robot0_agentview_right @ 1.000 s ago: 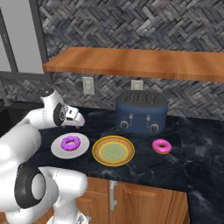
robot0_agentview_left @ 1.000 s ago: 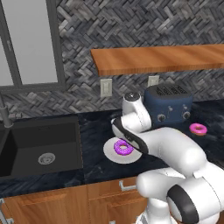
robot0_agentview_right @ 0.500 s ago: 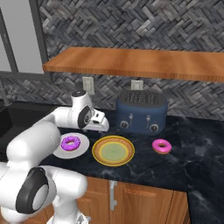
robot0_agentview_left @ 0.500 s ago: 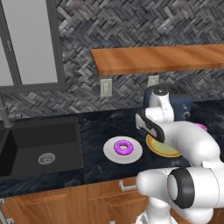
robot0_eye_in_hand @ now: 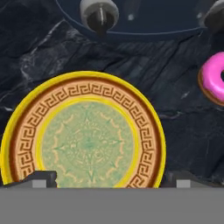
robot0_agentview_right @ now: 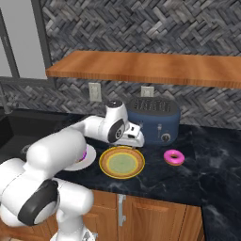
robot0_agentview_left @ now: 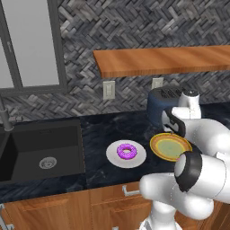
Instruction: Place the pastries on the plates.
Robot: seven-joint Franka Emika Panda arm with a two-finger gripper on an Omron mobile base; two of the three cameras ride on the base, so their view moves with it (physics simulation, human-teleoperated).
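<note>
The surface [robot0_agentview_left: 99,130] is black stone veined with pale grey. On it lies a plain white plate [robot0_agentview_left: 126,154] carrying a donut [robot0_agentview_left: 127,151] iced in purple. The other plate [robot0_eye_in_hand: 83,135] has a bright yellow edge, an orange-tan band printed with a dark brown key pattern, and a pale green centre with a faint ornamental design. The second donut [robot0_agentview_right: 174,156] is bright pink — tan underneath at its lower edge. The toaster [robot0_agentview_right: 154,121] is dark blue with light grey knobs. The wall [robot0_agentview_right: 141,28] is grey herringbone tile — the shelf [robot0_agentview_right: 146,67] is warm orange-brown wood.
</note>
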